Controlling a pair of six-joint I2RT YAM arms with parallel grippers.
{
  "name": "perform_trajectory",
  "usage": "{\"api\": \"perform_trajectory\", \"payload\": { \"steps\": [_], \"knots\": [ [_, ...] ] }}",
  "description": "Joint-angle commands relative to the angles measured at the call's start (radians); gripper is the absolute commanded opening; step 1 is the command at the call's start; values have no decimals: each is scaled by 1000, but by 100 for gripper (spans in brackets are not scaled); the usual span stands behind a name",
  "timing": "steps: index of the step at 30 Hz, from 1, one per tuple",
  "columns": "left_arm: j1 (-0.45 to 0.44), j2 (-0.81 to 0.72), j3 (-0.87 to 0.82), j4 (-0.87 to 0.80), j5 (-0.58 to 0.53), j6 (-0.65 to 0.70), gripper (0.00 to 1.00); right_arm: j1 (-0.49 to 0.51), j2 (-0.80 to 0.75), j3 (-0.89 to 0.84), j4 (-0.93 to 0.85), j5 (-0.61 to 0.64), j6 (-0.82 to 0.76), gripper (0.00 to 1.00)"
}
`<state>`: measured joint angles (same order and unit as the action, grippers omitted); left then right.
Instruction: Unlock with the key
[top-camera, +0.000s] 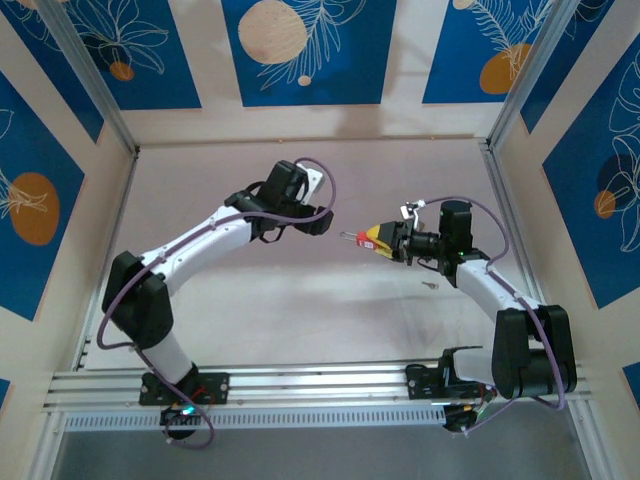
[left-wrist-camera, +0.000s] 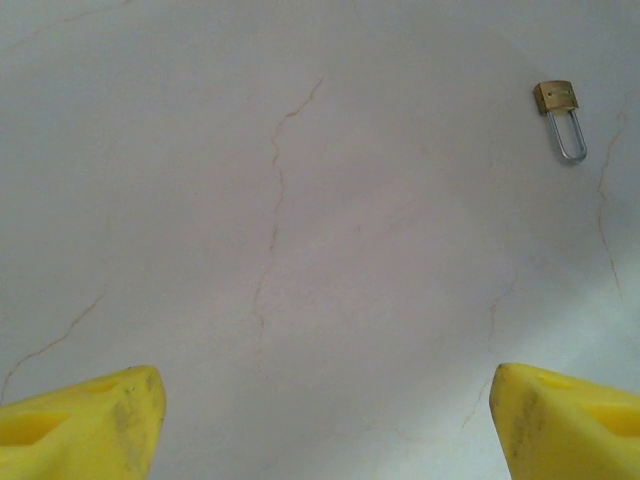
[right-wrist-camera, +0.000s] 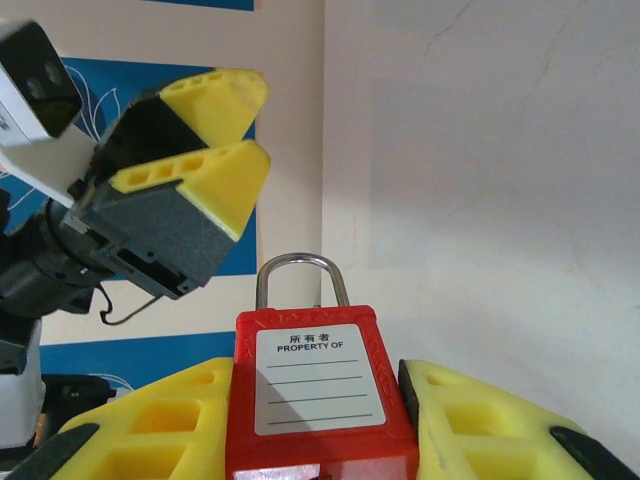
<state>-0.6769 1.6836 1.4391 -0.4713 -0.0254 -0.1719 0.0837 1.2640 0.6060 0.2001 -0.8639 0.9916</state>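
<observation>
Key (top-camera: 430, 285) step: not picked up yet, so pick-up comes first and unlock after.
Table (top-camera: 300, 310): pale w/ fine cracks; walls (top-camera: 330, 122) on 3 sides, rail (top-camera: 320, 385) along near edge.
L gripper (top-camera: 322, 222): fingers spread wide, nothing between them; hangs above table, just beside the lock.
R gripper (top-camera: 378, 240): clenched on red padlock (right-wrist-camera: 318, 380), held up off the table.
Red padlock: shackle (right-wrist-camera: 298, 275) closed, pointing toward L gripper; keyhole not in view.
Small brass padlock: flat on table near R forearm (top-camera: 490, 285), apart from both grippers; L wrist cam shows brassy bit w/ silver wire loop (left-wrist-camera: 560, 120).
Next (judgement): L gripper goes to red padlock's shackle, narrows, then pinches it. Keyhole must face L side.
Room: brass padlock well in from the walls, open table around it. Tight spot likely under R gripper and forearm.
</observation>
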Motion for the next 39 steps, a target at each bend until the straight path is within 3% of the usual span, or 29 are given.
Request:
{"api": "perform_trajectory", "payload": {
  "steps": [1, 16, 20, 24, 27, 33, 39],
  "knots": [
    [6, 34, 74, -75, 29, -21, 83, 11, -29, -7, -16, 0, -24, 14],
    [-27, 98, 106, -89, 88, -40, 82, 34, -7, 2, -4, 6, -24, 14],
    [-32, 82, 96, -93, 61, -13, 81, 35, -2, 4, -7, 9, -28, 13],
    [-31, -12, 30, -75, 1, 160, 77, 30, -10, 15, -49, 11, -59, 13],
    [-33, -83, -41, -60, 52, 331, 75, 27, -8, 23, -79, 10, -80, 13],
    [-108, -181, -282, 191, 95, 674, 73, 35, 10, 23, -61, 14, -75, 13],
    [-127, -178, -353, 402, 220, 793, 70, 56, 10, 24, -63, 14, -77, 13]
  ]
}}
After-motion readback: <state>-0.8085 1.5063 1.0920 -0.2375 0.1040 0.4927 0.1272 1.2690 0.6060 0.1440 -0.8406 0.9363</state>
